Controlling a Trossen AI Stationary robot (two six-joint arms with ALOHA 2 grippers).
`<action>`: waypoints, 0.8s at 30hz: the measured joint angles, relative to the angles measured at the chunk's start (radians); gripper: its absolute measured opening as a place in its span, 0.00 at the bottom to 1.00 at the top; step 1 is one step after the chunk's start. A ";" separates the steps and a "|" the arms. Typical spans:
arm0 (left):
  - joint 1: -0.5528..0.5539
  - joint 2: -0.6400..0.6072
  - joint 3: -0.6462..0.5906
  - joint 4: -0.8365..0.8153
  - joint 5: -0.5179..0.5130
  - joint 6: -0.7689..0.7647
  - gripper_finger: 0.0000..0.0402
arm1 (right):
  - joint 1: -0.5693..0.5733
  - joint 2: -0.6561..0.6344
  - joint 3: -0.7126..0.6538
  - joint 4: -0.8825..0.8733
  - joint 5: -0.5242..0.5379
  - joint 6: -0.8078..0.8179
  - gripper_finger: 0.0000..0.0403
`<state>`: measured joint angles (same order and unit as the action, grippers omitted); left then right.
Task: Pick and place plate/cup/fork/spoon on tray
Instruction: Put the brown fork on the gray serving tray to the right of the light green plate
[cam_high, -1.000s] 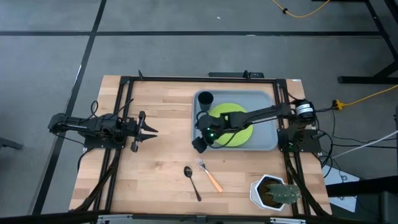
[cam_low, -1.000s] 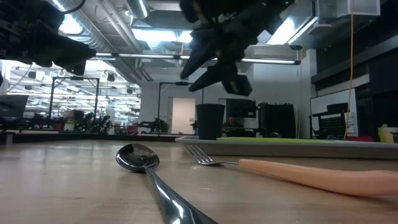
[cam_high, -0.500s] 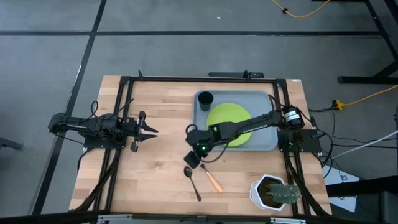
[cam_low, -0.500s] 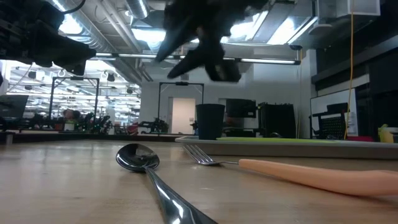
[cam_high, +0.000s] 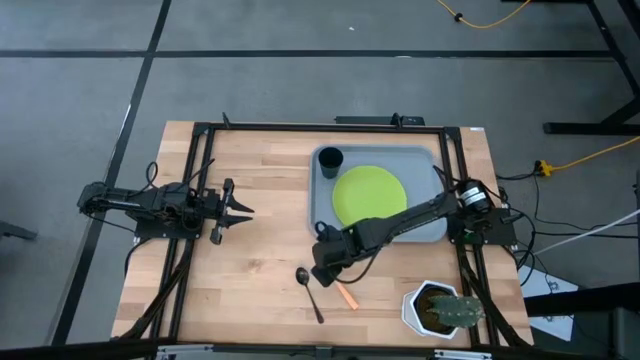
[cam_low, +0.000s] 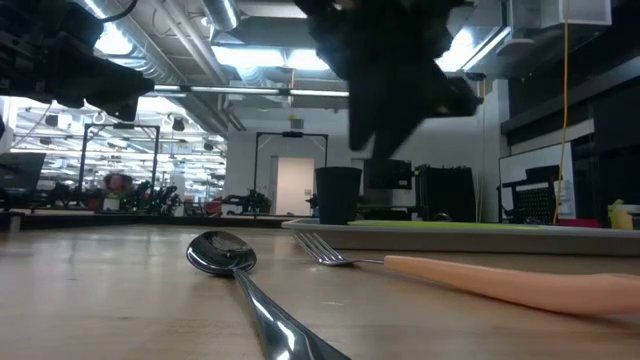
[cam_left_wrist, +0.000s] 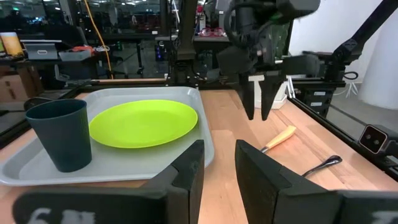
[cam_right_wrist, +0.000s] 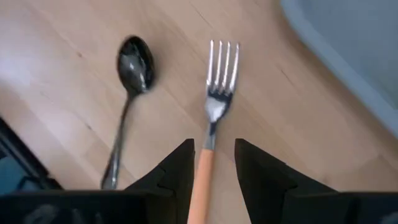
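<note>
Right claw (cam_right_wrist: 211, 163) open, pointing down

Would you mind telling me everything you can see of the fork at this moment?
The fork has four silver metal tines, a narrow neck and a smooth orange-tan handle. It lies flat on the wooden table, just outside the tray, with the dark spoon beside it, apart from it. The right gripper hangs directly above it, fingers open on either side of the handle, not yet gripping. In the high view that arm hides most of it, leaving only the handle's end showing.
</note>
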<state>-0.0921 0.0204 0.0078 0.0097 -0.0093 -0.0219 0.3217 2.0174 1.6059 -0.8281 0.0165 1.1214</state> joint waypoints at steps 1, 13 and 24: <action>0.000 0.000 0.000 0.000 0.000 0.000 0.21 | 0.004 0.000 -0.012 0.002 0.002 0.000 0.30; 0.000 0.000 0.000 0.000 0.000 0.000 0.21 | 0.036 0.037 -0.060 0.122 -0.006 0.026 0.30; 0.000 0.000 0.000 0.000 0.000 0.000 0.21 | 0.043 0.124 -0.060 0.145 -0.117 0.051 0.30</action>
<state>-0.0920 0.0201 0.0078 0.0099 -0.0097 -0.0219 0.3649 2.1418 1.5459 -0.6830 -0.1005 1.1728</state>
